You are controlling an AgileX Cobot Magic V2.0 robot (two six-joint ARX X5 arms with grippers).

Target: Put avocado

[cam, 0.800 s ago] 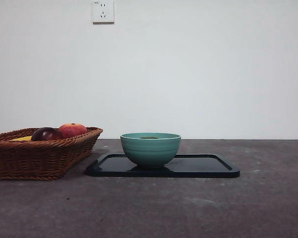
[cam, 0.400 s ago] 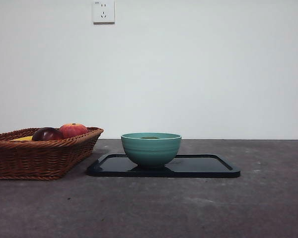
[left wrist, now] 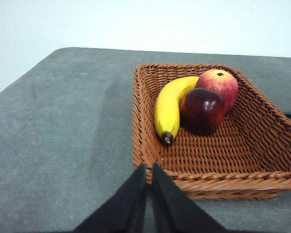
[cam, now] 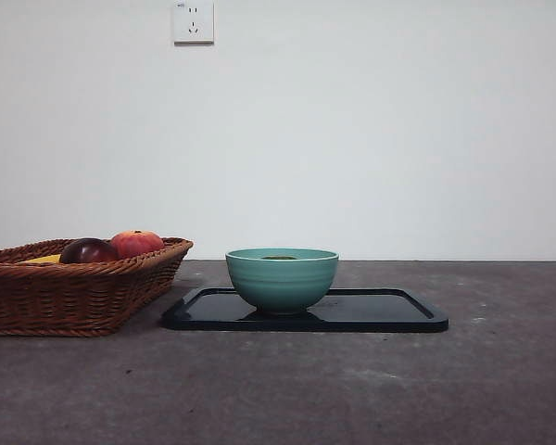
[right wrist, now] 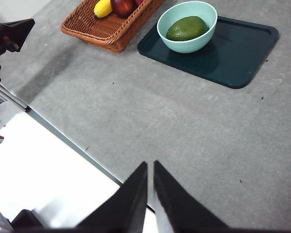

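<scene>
The dull dark-green avocado [right wrist: 186,28] lies inside the teal bowl [right wrist: 186,25], which stands on the dark tray [right wrist: 242,53]. In the front view only a sliver of the avocado [cam: 279,257] shows above the bowl's rim [cam: 282,278]. My left gripper [left wrist: 148,172] is shut and empty, held back before the near rim of the wicker basket [left wrist: 218,179]. My right gripper [right wrist: 151,170] is shut and empty, high above the table's front edge, far from the bowl. Neither gripper shows in the front view.
The wicker basket [cam: 74,287] at the left holds a yellow banana [left wrist: 169,107], a dark maroon fruit [left wrist: 202,110] and a red-orange fruit [left wrist: 218,83]. The tray [cam: 380,311] lies right of the basket. The table's front edge [right wrist: 68,138] runs below my right gripper.
</scene>
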